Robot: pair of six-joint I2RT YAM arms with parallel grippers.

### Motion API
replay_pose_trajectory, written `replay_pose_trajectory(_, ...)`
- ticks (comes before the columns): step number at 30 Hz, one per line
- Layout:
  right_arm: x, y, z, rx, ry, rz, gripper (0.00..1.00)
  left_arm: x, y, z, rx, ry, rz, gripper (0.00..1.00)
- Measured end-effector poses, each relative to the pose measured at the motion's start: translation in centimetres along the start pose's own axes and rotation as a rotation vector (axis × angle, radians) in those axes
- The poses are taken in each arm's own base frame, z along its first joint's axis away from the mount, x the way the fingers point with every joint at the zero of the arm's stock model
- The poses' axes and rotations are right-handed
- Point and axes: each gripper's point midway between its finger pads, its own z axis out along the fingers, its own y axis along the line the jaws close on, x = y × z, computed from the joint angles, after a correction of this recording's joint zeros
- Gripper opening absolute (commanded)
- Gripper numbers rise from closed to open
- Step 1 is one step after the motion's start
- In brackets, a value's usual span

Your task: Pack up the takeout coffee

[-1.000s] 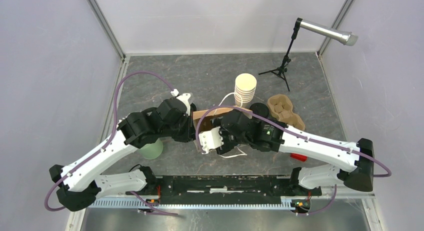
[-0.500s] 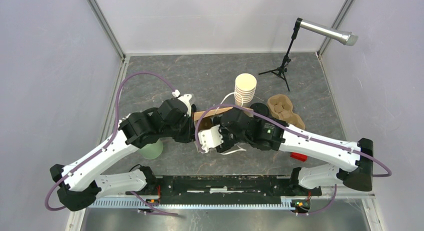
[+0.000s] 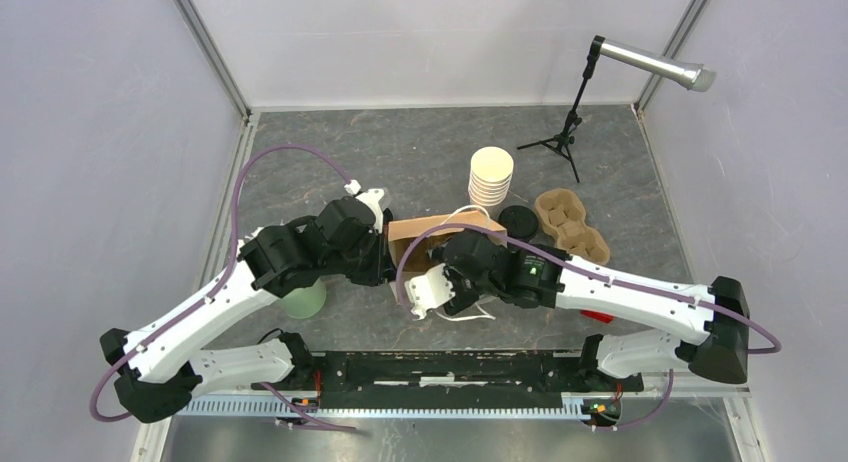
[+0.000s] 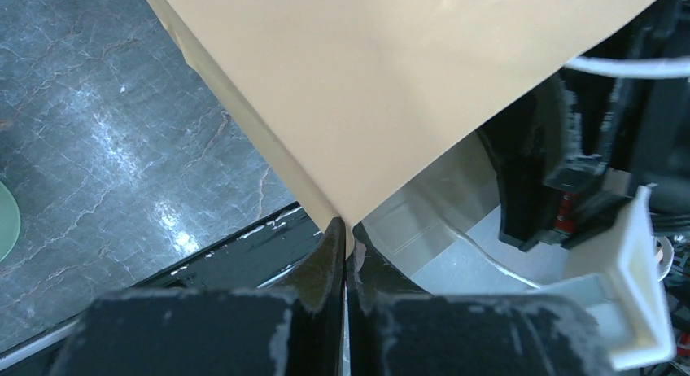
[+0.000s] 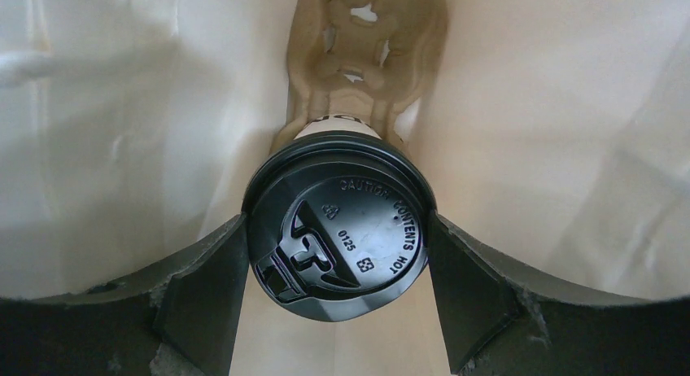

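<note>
Packing is partway done: inside the paper bag (image 5: 561,107), the right gripper (image 5: 338,247) clasps a lidded coffee cup (image 5: 342,221) at frame centre, its base meeting the pulp carrier (image 5: 366,34) above. The left gripper (image 4: 345,258) pinches the bag's rim. Release is yet to come.

Your top camera looks down from behind; both wrist cameras sit close against the paper bag (image 3: 415,229) all three share.
</note>
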Motion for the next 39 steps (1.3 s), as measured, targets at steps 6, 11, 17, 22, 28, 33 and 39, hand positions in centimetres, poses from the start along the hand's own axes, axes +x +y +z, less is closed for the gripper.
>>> replay_pose_trajectory(6, 0.2, 0.7, 1.4, 0.013, -0.012, -0.017, 0.71, 0.2, 0.1, 0.1, -0.004, 0.008, 0.001, 0.02)
replay_pose_trajectory(11, 0.3, 1.0, 2.3, 0.036, -0.025, -0.014, 0.71, 0.2, 0.1, 0.3, -0.006, 0.011, 0.0, 0.02)
replay_pose_trajectory(17, 0.4, 1.0, 2.4, 0.045, -0.03, -0.018, 0.71, 0.4, -0.1, 0.4, 0.002, 0.025, 0.001, 0.02)
replay_pose_trajectory(22, -0.5, 0.2, 1.4, 0.05, -0.073, -0.01, 0.71, 0.5, -0.2, 0.3, 0.01, 0.03, 0.013, 0.02)
replay_pose_trajectory(28, -2.2, -0.7, 0.1, 0.077, -0.17, -0.017, 0.71, 0.4, -0.2, 0.2, 0.017, 0.024, 0.018, 0.02)
replay_pose_trajectory(33, -3.4, -1.2, 0.5, 0.093, -0.226, -0.041, 0.71, 0.7, -0.2, -0.1, 0.033, 0.018, 0.02, 0.02)
replay_pose_trajectory(39, -4.6, -1.2, 2.7, 0.072, -0.254, -0.078, 0.71, 1.2, 0.1, -0.3, 0.052, 0.017, 0.055, 0.02)
